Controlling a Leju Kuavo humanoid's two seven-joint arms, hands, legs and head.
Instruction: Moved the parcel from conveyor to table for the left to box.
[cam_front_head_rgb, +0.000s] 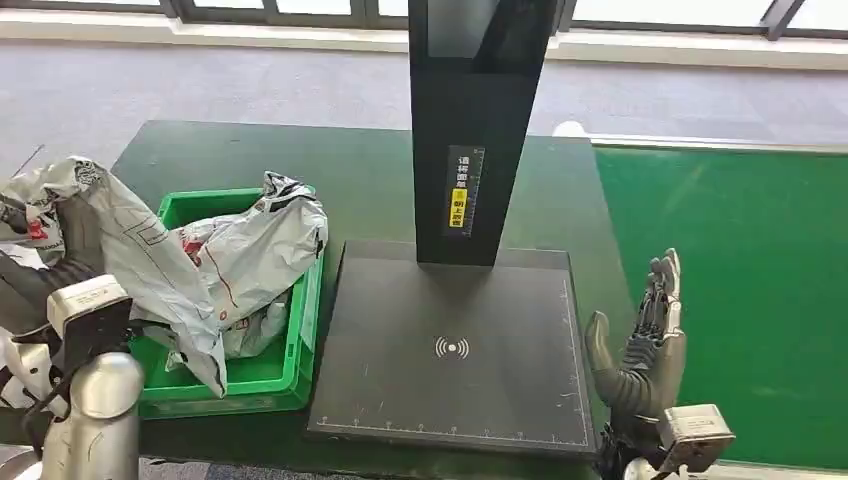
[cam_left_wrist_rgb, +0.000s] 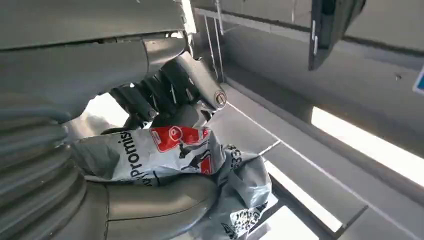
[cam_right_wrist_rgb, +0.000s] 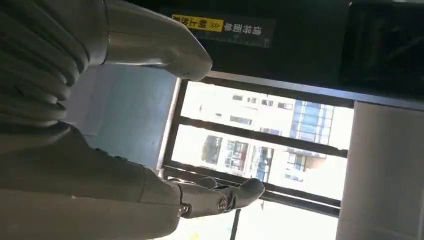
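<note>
We see the parcel (cam_left_wrist_rgb: 165, 152), a crumpled grey plastic mailer with a red and black printed label, clamped in the left hand (cam_left_wrist_rgb: 150, 130): the thick grey thumb (cam_left_wrist_rgb: 160, 197) presses one face and the darker fingers (cam_left_wrist_rgb: 195, 80) curl over the other. In the head view that parcel (cam_front_head_rgb: 110, 240) hangs in soft, creased folds off the left hand, raised just beside and partly over the green crate (cam_front_head_rgb: 290, 345), a rigid plastic bin with straight walls standing on the dark green worktop (cam_front_head_rgb: 370, 170). Inside the crate, on the side away from the left hand, lies a second mailer (cam_front_head_rgb: 255, 250) of the same wrinkled grey film, bulging above the rim. Further out from the left hand sits a flat matte black scanner plate (cam_front_head_rgb: 450, 350) with a white ruled edge and a wireless symbol, and a tall black post (cam_front_head_rgb: 475, 120) rises from its back, carrying a narrow yellow and white label. Beyond the plate, the right hand (cam_front_head_rgb: 645, 345) stands upright with its fingers straight and apart, holding nothing, and beside it runs the bright green conveyor belt (cam_front_head_rgb: 740, 280), smooth and bare.
</note>
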